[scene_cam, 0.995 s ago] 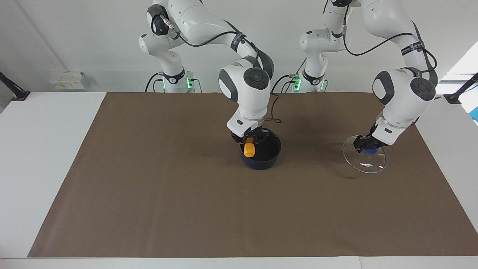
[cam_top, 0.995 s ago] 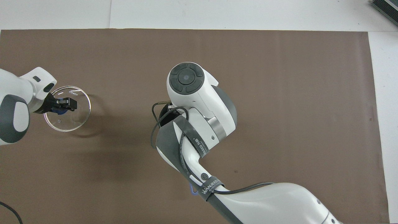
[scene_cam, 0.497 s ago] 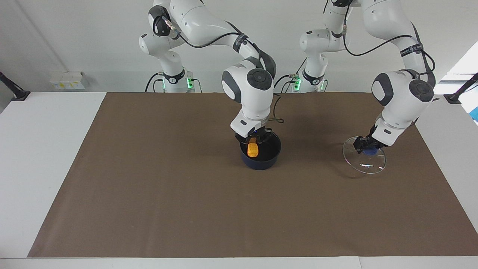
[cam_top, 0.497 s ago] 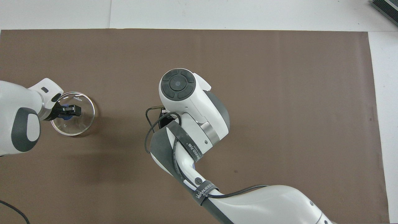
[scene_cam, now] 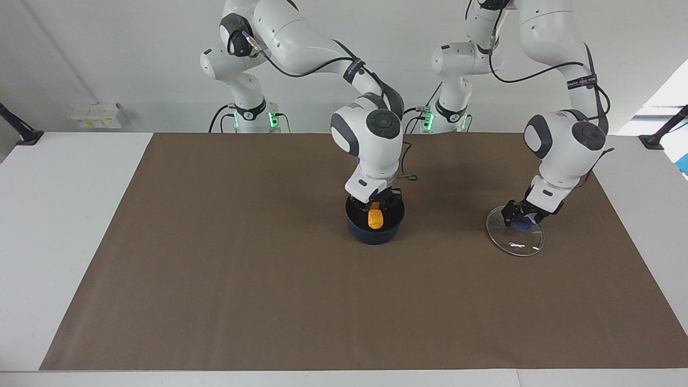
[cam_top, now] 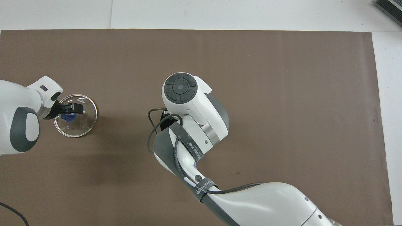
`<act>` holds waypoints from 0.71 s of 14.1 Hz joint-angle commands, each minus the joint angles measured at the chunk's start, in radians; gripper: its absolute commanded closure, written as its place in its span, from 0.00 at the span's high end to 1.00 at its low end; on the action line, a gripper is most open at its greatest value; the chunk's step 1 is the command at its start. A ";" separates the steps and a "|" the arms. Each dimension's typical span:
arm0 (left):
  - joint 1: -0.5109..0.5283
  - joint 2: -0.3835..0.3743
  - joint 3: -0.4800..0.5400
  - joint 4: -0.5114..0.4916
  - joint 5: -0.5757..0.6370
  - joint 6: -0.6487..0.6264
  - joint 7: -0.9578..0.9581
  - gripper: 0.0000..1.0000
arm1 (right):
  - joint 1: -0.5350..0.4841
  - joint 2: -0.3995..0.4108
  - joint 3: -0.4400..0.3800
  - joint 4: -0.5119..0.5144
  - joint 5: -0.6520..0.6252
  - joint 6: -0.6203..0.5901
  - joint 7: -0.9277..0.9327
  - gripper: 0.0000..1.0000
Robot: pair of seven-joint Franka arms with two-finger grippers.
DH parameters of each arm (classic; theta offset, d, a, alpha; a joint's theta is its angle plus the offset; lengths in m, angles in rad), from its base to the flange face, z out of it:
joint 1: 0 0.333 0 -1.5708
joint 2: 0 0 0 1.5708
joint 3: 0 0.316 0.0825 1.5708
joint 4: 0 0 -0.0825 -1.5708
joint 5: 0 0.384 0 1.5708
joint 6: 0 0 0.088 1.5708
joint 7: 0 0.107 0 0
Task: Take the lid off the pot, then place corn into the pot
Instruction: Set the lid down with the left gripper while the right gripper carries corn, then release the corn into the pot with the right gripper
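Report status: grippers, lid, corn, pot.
Left gripper open over blue knob of clear glass lid, lid down on brown mat. Right gripper shut on orange-yellow corn cob, inside dark navy pot. Nothing in the way.

You've got a dark navy pot with a black inside, and the corn in there is orange-yellow with a bumpy kernel pattern. The lid is clear glass with a blue knob and tiny white lettering. Brown mat over a white counter. Both arms are white with dark grey joints, fingers black.
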State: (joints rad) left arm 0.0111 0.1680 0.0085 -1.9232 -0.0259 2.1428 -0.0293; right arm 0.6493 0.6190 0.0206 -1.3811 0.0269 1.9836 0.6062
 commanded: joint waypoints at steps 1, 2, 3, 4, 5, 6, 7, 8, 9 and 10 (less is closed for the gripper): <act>-0.028 0.019 0.004 0.117 -0.023 -0.128 -0.027 1.00 | -0.007 -0.010 0.005 -0.033 0.014 0.029 0.004 0.18; -0.026 0.016 0.002 0.160 -0.025 -0.186 -0.026 1.00 | -0.008 -0.010 0.005 -0.033 0.014 0.029 0.004 0.44; -0.028 0.010 0.002 0.197 -0.022 -0.243 -0.024 1.00 | -0.007 -0.010 0.005 -0.033 0.014 0.027 0.004 0.84; -0.026 0.002 0.002 0.226 -0.019 -0.289 -0.014 1.00 | -0.008 -0.013 0.005 -0.033 0.011 0.011 0.004 0.98; -0.028 -0.005 0.002 0.257 -0.011 -0.341 -0.011 1.00 | -0.007 -0.016 0.004 -0.033 0.004 -0.002 0.004 1.00; -0.028 -0.008 0.002 0.289 -0.009 -0.386 -0.008 1.00 | -0.010 -0.027 0.002 -0.033 -0.001 -0.018 0.004 1.00; -0.028 -0.015 0.001 0.315 -0.008 -0.430 0.008 1.00 | -0.017 -0.053 0.001 -0.033 -0.002 -0.044 0.004 1.00; -0.028 -0.022 0.001 0.334 -0.008 -0.467 0.018 1.00 | -0.025 -0.077 -0.007 -0.032 -0.004 -0.067 0.004 1.00; -0.026 -0.034 0.001 0.342 -0.008 -0.489 0.031 1.00 | -0.046 -0.102 -0.008 -0.032 -0.005 -0.078 0.004 1.00; -0.026 -0.066 0.002 0.340 -0.012 -0.494 0.057 1.00 | -0.074 -0.125 -0.008 -0.032 -0.005 -0.089 0.001 1.00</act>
State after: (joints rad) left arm -0.0086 0.1403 0.0022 -1.6007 -0.0363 1.6951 -0.0139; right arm 0.6283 0.5677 0.0049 -1.3884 0.0244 1.9297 0.6062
